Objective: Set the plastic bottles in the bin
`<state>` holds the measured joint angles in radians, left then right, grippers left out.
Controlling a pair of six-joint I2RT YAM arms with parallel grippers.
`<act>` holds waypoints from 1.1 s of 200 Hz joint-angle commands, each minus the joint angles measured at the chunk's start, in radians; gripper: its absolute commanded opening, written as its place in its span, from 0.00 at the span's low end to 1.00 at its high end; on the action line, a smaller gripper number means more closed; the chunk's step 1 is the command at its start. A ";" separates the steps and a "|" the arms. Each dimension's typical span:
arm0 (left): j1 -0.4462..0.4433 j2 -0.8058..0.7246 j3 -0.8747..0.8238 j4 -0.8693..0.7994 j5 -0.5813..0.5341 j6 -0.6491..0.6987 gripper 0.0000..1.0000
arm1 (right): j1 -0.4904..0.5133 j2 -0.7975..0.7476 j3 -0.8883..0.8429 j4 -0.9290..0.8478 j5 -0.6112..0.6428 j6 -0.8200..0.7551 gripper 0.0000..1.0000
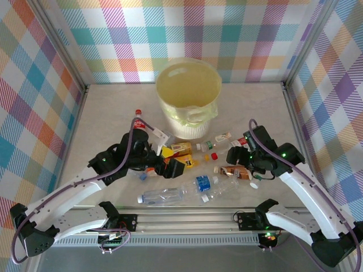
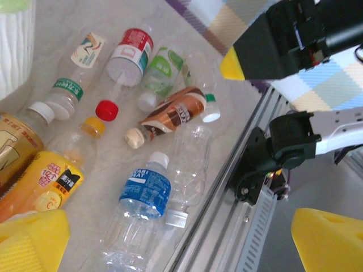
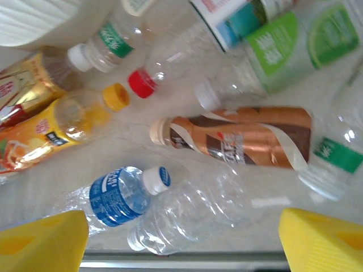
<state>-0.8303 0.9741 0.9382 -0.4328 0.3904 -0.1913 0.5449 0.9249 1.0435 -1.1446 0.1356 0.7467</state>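
the bin (image 1: 190, 126) is a round pale yellow bucket with a yellow-green bag inside. it stands upright at the back of the table. the plastic bottles (image 1: 205, 183) lie on their sides in a bunch in front of it. the brown bottle (image 3: 244, 141) has a tan cap. just beside it lies a squashed, clear unlabelled bottle (image 3: 116, 195). an orange drink bottle (image 3: 62, 127) lies nearer the bin. a red-label bottle (image 1: 142, 123) lies left of the bin.

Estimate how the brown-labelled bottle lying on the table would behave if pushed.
The brown-labelled bottle lies on its side and has a round body, so it would probably roll. Its glossy sleeve looks slippery to grip. The crumpled clear bottle lies close beside it, so a push may well shove that too.
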 commanded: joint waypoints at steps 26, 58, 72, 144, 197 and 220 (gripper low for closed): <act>-0.043 -0.022 -0.017 0.050 0.001 0.079 1.00 | 0.039 -0.049 -0.093 -0.115 0.005 0.261 0.82; -0.043 -0.051 -0.040 0.102 -0.002 0.093 1.00 | 0.089 -0.060 -0.179 -0.117 0.008 0.393 0.80; -0.043 -0.060 -0.051 0.125 0.009 0.097 1.00 | 0.104 -0.065 -0.222 -0.077 -0.002 0.438 0.80; -0.043 -0.105 -0.087 0.146 0.034 0.109 1.00 | 0.233 -0.003 -0.383 0.214 -0.046 0.607 0.88; -0.043 -0.120 -0.096 0.146 0.046 0.107 1.00 | 0.285 0.017 -0.479 0.347 -0.009 0.749 0.92; -0.042 -0.117 -0.096 0.146 0.053 0.109 1.00 | 0.292 0.022 -0.523 0.443 0.011 0.791 0.89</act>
<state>-0.8623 0.8730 0.8532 -0.3077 0.4118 -0.1028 0.8257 0.9512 0.5594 -0.8139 0.1123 1.4456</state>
